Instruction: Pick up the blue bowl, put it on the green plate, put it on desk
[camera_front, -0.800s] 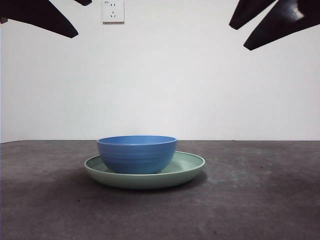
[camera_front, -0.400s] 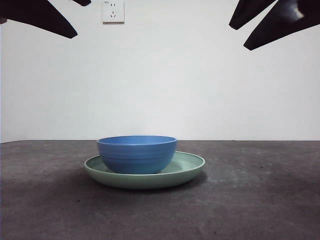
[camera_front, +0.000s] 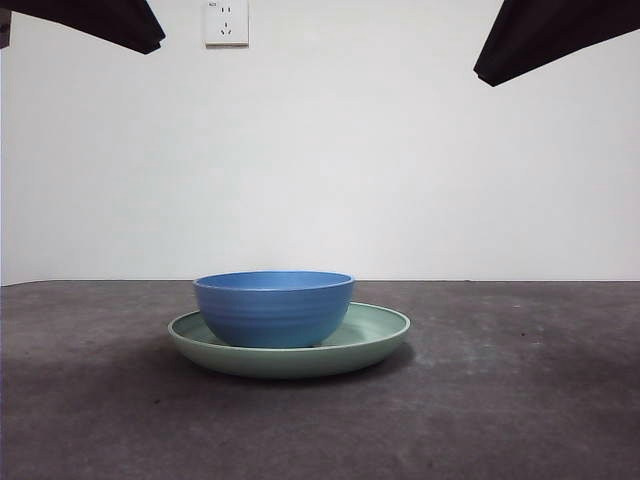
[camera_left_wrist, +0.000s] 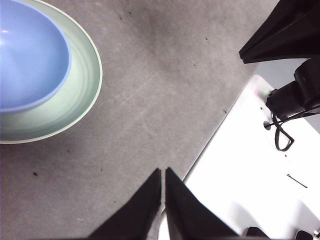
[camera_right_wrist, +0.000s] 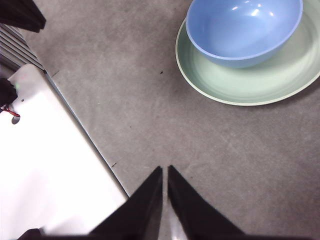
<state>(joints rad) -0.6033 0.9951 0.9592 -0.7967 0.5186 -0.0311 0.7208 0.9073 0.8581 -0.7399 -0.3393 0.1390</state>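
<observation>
The blue bowl (camera_front: 274, 308) sits inside the green plate (camera_front: 380, 335) on the desk (camera_front: 520, 400), a little off the plate's centre, while both of your arms wait high above and well apart from the crockery. Your left gripper (camera_left_wrist: 163, 176) has its jaws pressed together and carries nothing; from it, the bowl (camera_left_wrist: 27, 55) and plate (camera_left_wrist: 82, 95) lie ahead and off to one side, across bare tabletop. Your right gripper (camera_right_wrist: 164, 173) is likewise closed up and empty, with the bowl (camera_right_wrist: 245, 30) and plate (camera_right_wrist: 240, 85) ahead of it and clear of its tips.

Judged from this, the stacking looks done and lifting the bowl back off and setting it on the desk has not begun. To do that well, part the jaws of whichever gripper you choose before you descend, not on the way in. Come down over the near wall of the bowl so one jaw goes inside the rim and one outside, and avoid nudging the plate. The glossy wall may slip, so close firmly, lift straight up until the bowl clears the plate's raised rim, then move sideways to open desk.
</observation>
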